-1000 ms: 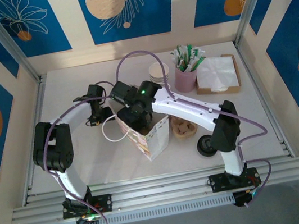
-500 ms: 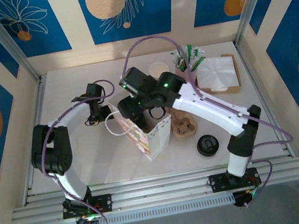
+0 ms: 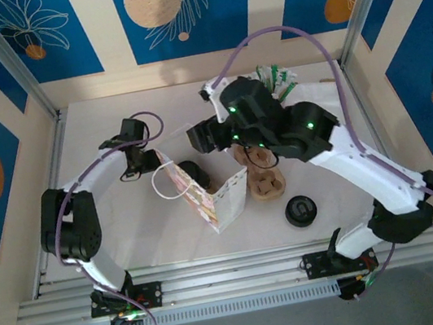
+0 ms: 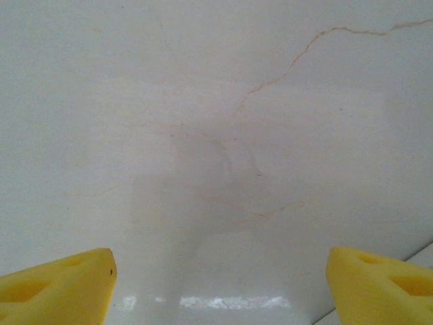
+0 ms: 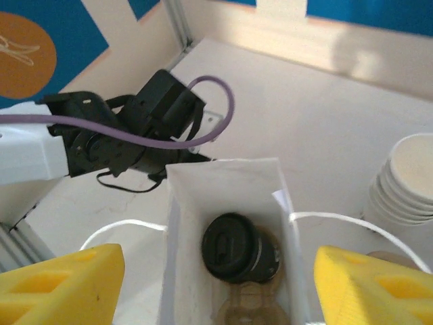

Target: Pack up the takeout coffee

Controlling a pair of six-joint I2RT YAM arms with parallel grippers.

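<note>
At the left, the left gripper [image 4: 220, 284] stands released. Its yellow wedge-shaped foam fingertips [image 4: 57, 284] are wide apart with nothing between them, facing a pale matt surface [image 4: 216, 135] crossed by a thin hairline crease. Seen from above, this gripper sits just beside the left edge of the paper bag [image 3: 227, 202], with bare white table [image 3: 128, 226] open to its left and near side.

The bag is a white, square-mouthed paper carrier with thin looped cord handles and a printed outer face, standing upright with its mouth open. The takeout coffee [image 5: 233, 247] stands upright at the bottom of the bag, its round, glossy black lid facing up toward the mouth.

Above the bag hangs the right gripper [image 5: 216, 288], its yellow pads spread to either side of the mouth and holding nothing.

Right of the bag, a stack of cream paper cups [image 5: 413, 179] shows ribbed rims. Nearer, brown moulded pulp holders [image 3: 267, 185] lie beside the bag. A single black lid [image 3: 300, 210] lies apart to the right, with clear table around it.
</note>
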